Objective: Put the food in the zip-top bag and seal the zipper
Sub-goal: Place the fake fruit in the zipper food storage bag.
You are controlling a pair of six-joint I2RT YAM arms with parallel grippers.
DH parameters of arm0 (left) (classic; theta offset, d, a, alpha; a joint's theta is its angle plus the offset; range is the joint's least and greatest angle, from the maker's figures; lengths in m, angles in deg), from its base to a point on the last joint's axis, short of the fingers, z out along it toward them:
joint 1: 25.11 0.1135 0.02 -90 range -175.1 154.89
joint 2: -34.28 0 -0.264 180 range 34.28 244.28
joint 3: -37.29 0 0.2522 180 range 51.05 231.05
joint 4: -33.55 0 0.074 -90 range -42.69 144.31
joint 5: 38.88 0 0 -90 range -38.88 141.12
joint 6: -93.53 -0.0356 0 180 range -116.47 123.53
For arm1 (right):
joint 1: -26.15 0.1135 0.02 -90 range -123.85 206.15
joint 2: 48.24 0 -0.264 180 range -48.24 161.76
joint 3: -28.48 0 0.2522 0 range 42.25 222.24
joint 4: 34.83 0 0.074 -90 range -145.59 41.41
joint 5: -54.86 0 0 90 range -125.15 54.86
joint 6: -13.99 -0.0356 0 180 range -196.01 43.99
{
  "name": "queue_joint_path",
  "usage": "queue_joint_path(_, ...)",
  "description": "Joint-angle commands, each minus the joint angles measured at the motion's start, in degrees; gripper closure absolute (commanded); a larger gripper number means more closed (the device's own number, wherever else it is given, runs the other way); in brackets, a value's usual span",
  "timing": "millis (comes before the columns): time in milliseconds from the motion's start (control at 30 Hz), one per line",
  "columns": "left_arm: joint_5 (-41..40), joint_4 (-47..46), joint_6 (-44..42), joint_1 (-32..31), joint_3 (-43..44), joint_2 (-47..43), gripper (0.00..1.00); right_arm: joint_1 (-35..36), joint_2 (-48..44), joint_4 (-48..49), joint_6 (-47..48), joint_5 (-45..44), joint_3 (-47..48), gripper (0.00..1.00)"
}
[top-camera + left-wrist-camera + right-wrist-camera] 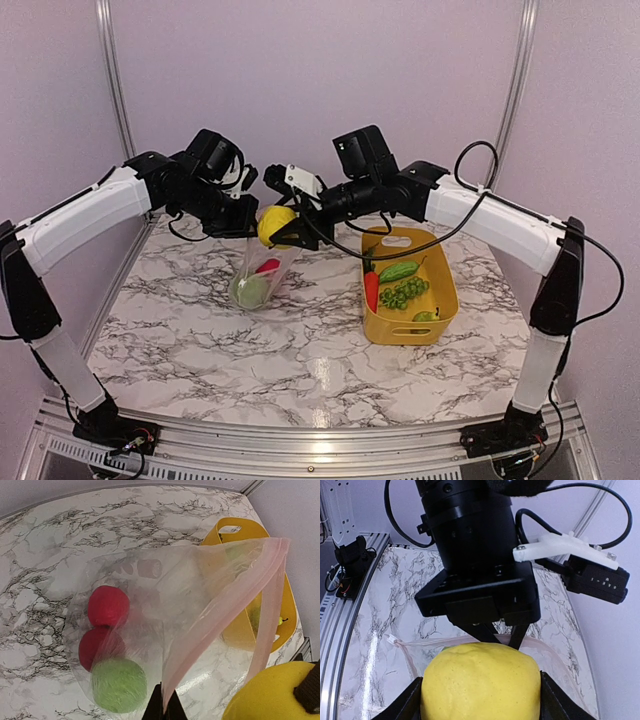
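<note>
The zip-top bag hangs open over the marble table, its mouth up. My left gripper is shut on the bag's pink zipper edge and holds it up. Inside the bag lie two red fruits and a green fruit. My right gripper is shut on the yellow lemon and holds it just above the bag's mouth; the lemon also shows in the top view and in the left wrist view. The left gripper shows right behind the lemon.
The yellow basket stands right of the bag with a red carrot, a green pod, a bunch of green grapes and a green fruit. Purple walls stand at the back and sides.
</note>
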State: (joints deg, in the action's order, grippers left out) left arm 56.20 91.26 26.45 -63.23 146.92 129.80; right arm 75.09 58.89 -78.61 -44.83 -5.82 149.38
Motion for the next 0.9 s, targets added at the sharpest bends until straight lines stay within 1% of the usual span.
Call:
queue_joint_path(0, 0.6, -1.1, 0.2, 0.2, -0.9, -2.4, 1.0, 0.5, 1.7, 3.4, 0.7, -6.0, -0.6, 0.42)
queue_joint_path(133, 0.6, -1.3, 0.1, 0.2, -1.6, -2.9, 1.0, 1.0, 2.7, 2.7, 0.5, -9.8, 0.6, 0.25)
queue_joint_path(233, 0.4, -1.5, 0.1, 0.2, -2.0, -3.1, 1.0, 1.3, 3.4, -0.7, 0.2, -8.6, 2.9, 0.17)
queue_joint_path(267, 0.4, -1.5, 0.1, 0.2, -2.1, -3.1, 1.0, 1.4, 3.5, -1.9, 0.2, -7.5, 3.7, 0.15)
queue_joint_path(367, 0.4, -1.5, 0.0, 0.2, -2.3, -3.0, 1.0, 1.4, 3.0, -5.9, 0.6, -3.7, 5.6, 0.14)
queue_joint_path(433, 0.4, -1.6, -0.1, 0.2, -2.4, -2.9, 1.0, 1.5, 2.5, -9.5, 2.1, -1.8, 6.2, 0.15)
queue_joint_path(500, 0.7, -1.6, 0.0, 0.2, -2.4, -2.9, 1.0, 1.7, 1.7, -13.0, 6.4, 0.4, 5.8, 0.2)
queue_joint_path(567, 1.0, -1.7, -0.1, 0.2, -2.4, -2.8, 1.0, 2.0, 1.1, -15.7, 10.4, 0.2, 4.5, 0.25)
queue_joint_path(700, 1.0, -1.7, -0.2, 0.2, -2.2, -2.8, 1.0, 2.9, 1.1, -18.3, 14.9, -3.0, 2.1, 0.29)
queue_joint_path(867, 1.3, -1.7, -0.4, 0.2, -1.8, -2.5, 1.0, 4.4, 3.0, -18.8, 16.7, -7.5, 1.6, 0.38)
